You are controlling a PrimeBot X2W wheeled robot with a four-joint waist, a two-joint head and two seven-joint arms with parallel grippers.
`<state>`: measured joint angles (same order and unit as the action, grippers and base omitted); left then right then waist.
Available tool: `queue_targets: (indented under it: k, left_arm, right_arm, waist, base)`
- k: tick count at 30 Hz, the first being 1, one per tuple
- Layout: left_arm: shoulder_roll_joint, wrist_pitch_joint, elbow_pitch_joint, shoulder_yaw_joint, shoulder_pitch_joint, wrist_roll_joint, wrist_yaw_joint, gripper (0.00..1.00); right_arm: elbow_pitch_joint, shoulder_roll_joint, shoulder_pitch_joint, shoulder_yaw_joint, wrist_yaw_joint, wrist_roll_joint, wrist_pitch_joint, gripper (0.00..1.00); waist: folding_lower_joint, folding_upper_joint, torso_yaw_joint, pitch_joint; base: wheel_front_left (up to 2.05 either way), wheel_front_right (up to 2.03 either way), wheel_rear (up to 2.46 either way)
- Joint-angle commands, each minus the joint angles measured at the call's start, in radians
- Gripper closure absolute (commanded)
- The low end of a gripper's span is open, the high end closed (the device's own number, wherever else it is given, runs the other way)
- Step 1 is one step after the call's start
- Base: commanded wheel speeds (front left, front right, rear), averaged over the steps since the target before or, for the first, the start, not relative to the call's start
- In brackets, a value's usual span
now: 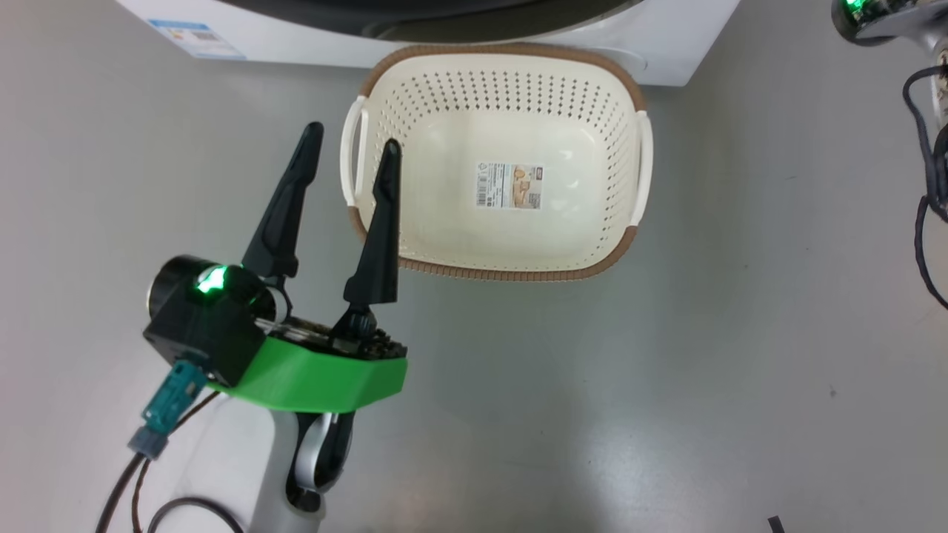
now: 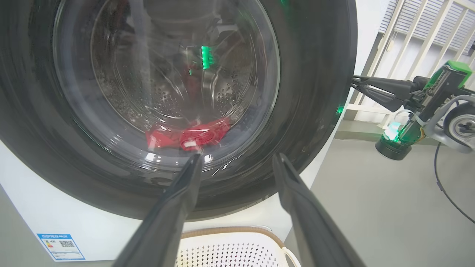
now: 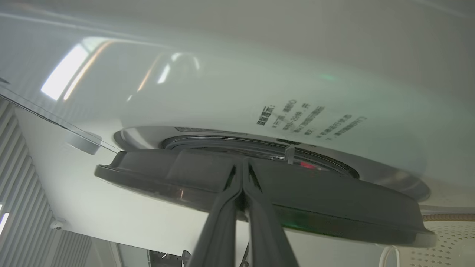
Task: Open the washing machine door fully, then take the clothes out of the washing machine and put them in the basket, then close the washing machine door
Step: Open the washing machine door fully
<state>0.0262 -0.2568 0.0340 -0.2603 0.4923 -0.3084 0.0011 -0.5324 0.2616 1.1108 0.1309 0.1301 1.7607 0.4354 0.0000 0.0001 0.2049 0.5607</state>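
black door rim (image 3: 334, 200) meets closed right claw (image 3: 243, 165).

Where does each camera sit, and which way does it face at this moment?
Head view: high on the robot, looking down at the basket and the washing machine; open left gripper lower left.
Left wrist view: along its open fingers at the washing machine door, clothes inside.
Right wrist view: along the shut right gripper at the door's rim, edge-on.
Shared: all three show the basket.
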Motion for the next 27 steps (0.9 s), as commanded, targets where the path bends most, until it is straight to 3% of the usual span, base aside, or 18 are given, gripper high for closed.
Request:
queue_targets:
  k: [1,15,27]
  left_arm:
    - [0.024,-0.005,-0.031,0.019,0.012,-0.004,0.009,0.0]
    - [0.024,-0.005,-0.036,-0.013,0.015,-0.034,0.02,0.0]
    - [0.024,-0.005,-0.028,-0.003,0.023,-0.03,0.025,0.0]
  right_arm:
    - [0.012,-0.007,0.024,-0.001,0.001,0.012,0.023,1.0]
    - [-0.023,0.002,0.135,0.033,0.001,-0.048,0.105,1.0]
    - [-0.005,-0.004,0.154,0.078,0.001,-0.075,0.178,1.0]
  waist:
    - [0.0,-0.0001,0.018,0.024]
    - [0.0,-0.0001,0.051,0.066]
    - [0.0,-0.0001,0.035,0.078]
  base:
    - [0.0,0.0,0.0]
    - [0.0,0.0,0.0]
    - [0.0,0.0,0.0]
